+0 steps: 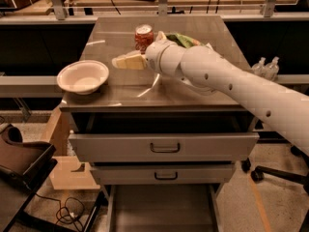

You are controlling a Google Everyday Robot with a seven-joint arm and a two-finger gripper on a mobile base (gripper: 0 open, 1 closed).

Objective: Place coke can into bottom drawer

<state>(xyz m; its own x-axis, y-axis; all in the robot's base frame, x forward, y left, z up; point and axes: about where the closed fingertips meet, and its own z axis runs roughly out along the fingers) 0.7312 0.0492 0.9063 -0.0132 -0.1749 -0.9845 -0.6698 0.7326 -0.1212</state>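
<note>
The coke can (144,36), red-orange with a silver top, stands upright on the cabinet top (120,88) toward the back middle. My gripper (126,62) reaches over the top from the right on a white arm. Its pale fingers point left, one in front of the can and one behind it, apart from it. The bottom drawer (161,208) is pulled out at the foot of the cabinet, its flat dark floor showing with nothing on it.
A white bowl (83,76) sits on the left of the cabinet top. A green bag (182,40) lies behind my arm. Two grey drawer fronts (164,148) with dark handles stick out above the bottom drawer. A dark chair (21,163) stands at the lower left.
</note>
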